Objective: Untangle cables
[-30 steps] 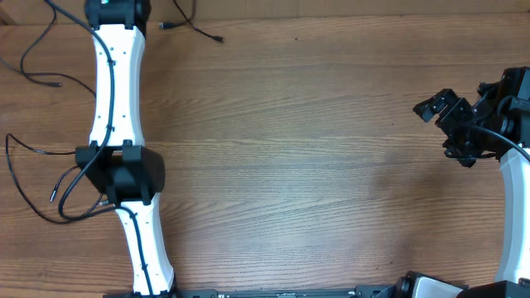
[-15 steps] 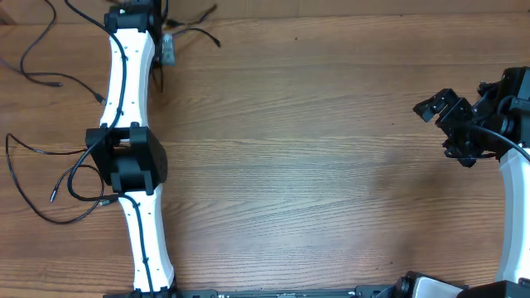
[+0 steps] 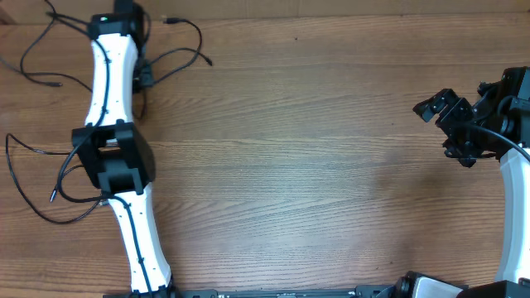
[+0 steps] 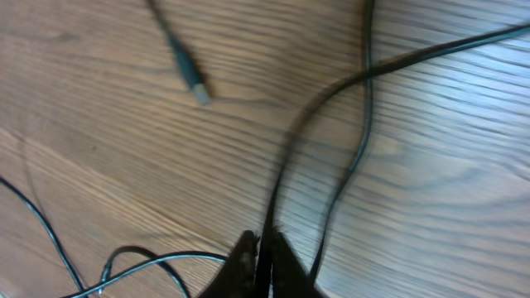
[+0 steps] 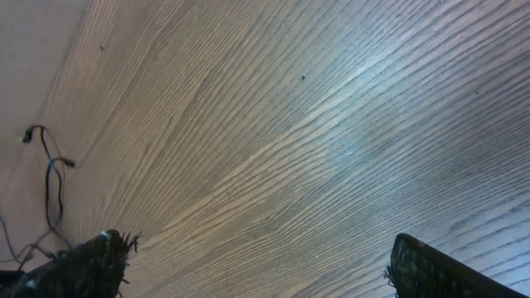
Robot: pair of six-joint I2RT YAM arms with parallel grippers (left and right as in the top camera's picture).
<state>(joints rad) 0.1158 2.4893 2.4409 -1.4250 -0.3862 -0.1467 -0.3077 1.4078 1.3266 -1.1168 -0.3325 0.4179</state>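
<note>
Several thin black cables lie spread over the table's far left. One cable [image 3: 184, 55] runs from my left gripper [image 3: 142, 78] in loops toward a plug at the back edge. Others [image 3: 33, 149] lie further left [image 3: 37, 50] and beside the left arm. In the left wrist view my left gripper [image 4: 263, 252] is shut on a cable [image 4: 286, 161] that rises from the tips and bends right. A second strand [image 4: 362, 141] crosses it, and a loose plug [image 4: 192, 83] lies apart. My right gripper [image 3: 440, 112] is open and empty at the far right; its fingertips [image 5: 93, 263] stand wide apart.
The wooden table [image 3: 315, 165] fills the view. The left arm's white links and dark elbow [image 3: 112, 157] lie over the left cables. In the right wrist view the cables [image 5: 48, 178] show small and far away at the left edge.
My left gripper has swung left and back toward the front, dragging the held cable, which now loops to its right. The right arm has not moved.
</note>
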